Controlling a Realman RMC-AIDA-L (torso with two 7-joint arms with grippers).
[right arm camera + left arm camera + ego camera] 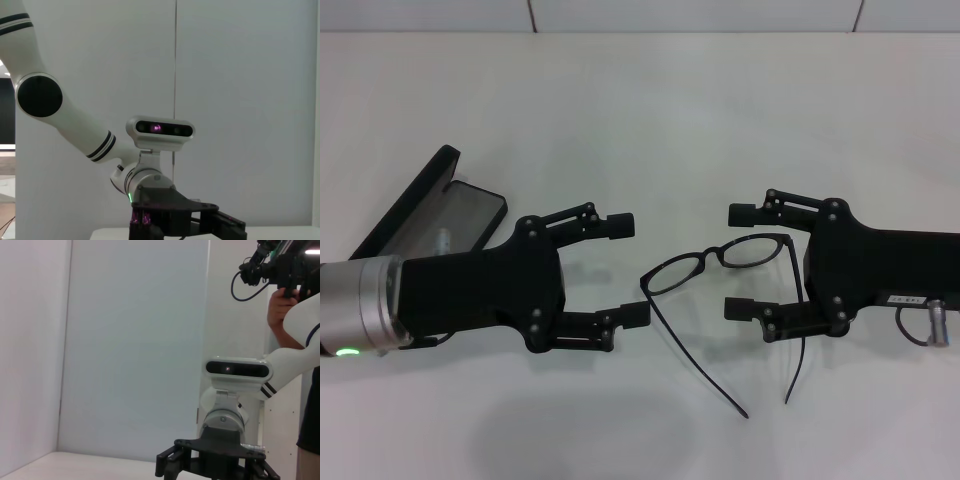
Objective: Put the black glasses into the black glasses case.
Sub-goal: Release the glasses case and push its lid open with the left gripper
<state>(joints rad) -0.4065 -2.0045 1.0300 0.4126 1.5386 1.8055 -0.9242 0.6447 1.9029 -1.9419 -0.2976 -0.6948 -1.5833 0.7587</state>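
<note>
1. The black glasses (pixel 720 262) lie unfolded on the table (pixel 650 110), temples toward the robot, between both grippers.
2. The right gripper (pixel 740 262), spread wide and empty, straddles the lens end; pinch the frame, not the lens.
3. The left gripper (pixel 632 270) hangs agape, empty.
4. The black glasses case (pixel 425 215) waits open, far left.

The left gripper (pixel 625 270) and its arm cover the near end of the black glasses case (pixel 428 210), so the case's full length cannot be read. The right gripper (pixel 740 262) covers part of one temple of the black glasses (pixel 720 262). The head view's left and right edges cut off both arms. Neither wrist view shows the desk (pixel 640 110) contents.
</note>
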